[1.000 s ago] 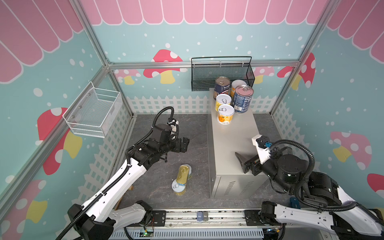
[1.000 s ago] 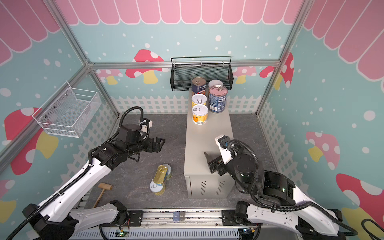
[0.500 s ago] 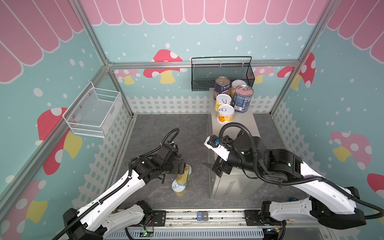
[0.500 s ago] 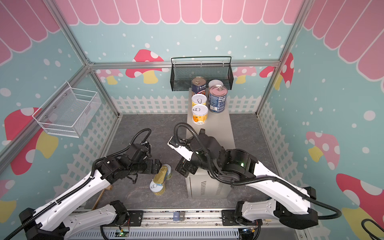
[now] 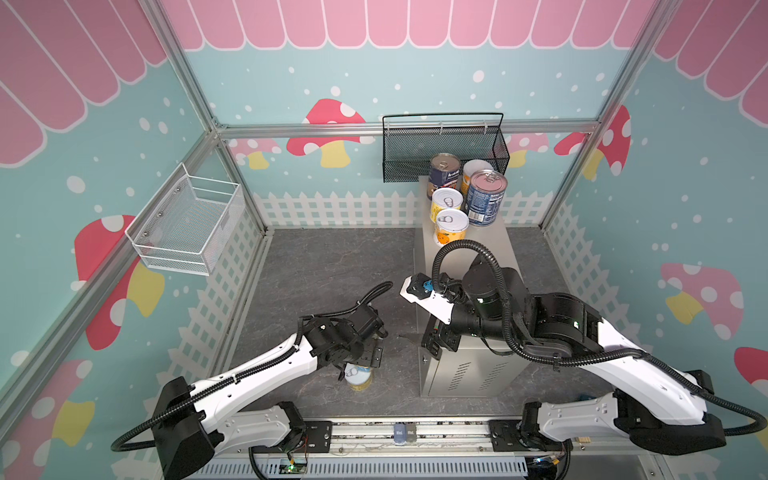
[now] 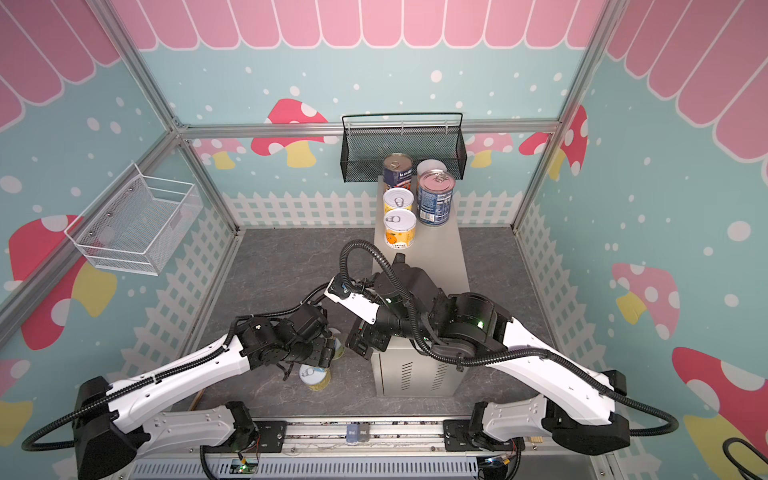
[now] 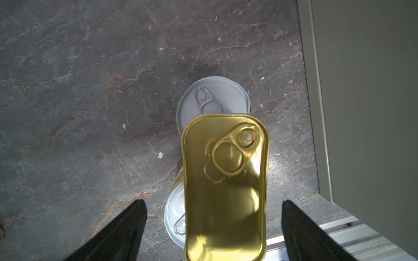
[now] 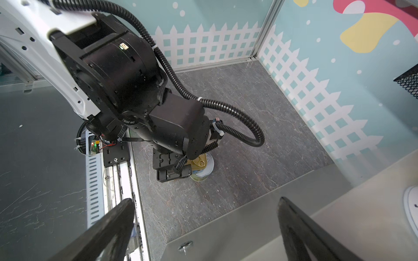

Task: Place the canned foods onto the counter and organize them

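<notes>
A flat gold tin [image 7: 224, 192] lies across two short white-lidded cans [image 7: 214, 97] [image 7: 175, 214] on the floor beside the counter [image 5: 490, 249]. My left gripper [image 7: 212, 201] hangs open over the tin, a finger on each side with gaps. From above the tin is hidden; one floor can [image 5: 358, 376] shows below the left gripper [image 5: 368, 353]. At the counter's far end stand two dark-blue cans [image 5: 485, 197] [image 5: 444, 171] and three yellow cans [image 5: 451, 226]. My right gripper [image 8: 205, 201] is open and empty over the counter's near left corner.
A black mesh basket [image 5: 444, 149] hangs on the back wall above the counter. A white wire basket [image 5: 187, 224] hangs on the left wall. A wooden handle [image 6: 196, 400] pokes out beside my left arm. The arms' metal rail [image 5: 399, 432] runs along the front.
My left gripper came forward and down from the mid floor onto the stacked tins. My right arm swung from the right across the counter to its near left corner.
</notes>
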You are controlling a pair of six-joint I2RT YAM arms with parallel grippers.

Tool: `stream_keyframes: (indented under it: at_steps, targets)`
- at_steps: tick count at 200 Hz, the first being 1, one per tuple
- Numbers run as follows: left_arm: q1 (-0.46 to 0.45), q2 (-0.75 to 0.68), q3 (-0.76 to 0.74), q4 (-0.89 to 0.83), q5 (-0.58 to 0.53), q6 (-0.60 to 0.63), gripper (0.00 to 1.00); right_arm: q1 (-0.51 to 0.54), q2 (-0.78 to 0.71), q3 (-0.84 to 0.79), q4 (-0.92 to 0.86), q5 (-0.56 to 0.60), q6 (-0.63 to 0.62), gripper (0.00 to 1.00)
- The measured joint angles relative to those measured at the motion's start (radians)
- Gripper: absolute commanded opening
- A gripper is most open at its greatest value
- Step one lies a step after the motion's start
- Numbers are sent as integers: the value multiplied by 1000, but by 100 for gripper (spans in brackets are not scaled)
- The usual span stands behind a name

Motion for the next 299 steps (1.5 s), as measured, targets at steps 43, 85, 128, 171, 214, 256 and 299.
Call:
stream_keyframes:
  at_steps: [43, 85, 128, 171, 214, 256, 299]
  targets:
    - [0, 53, -6, 13, -6, -5, 75, 0, -11, -10, 2, 0, -7, 99]
    - [0, 90, -6, 30, -8, 0, 59, 0, -27, -25, 8, 2, -11, 99]
    - [0, 92, -5, 34, -24, 14, 54, 0, -27, -28, 12, 2, -18, 99]
    - [71, 93, 30, 29, -39, 60, 51, 0, -27, -28, 18, 2, -26, 99]
    - [293, 114, 47, 87, -29, 140, 51, 0, -27, -28, 19, 2, -25, 99]
    - [420, 240, 50, 176, -19, 174, 52, 0, -27, -28, 16, 3, -24, 99]
    - [432, 367, 61, 230, 5, 172, 52, 0, -28, -28, 15, 6, -24, 99]
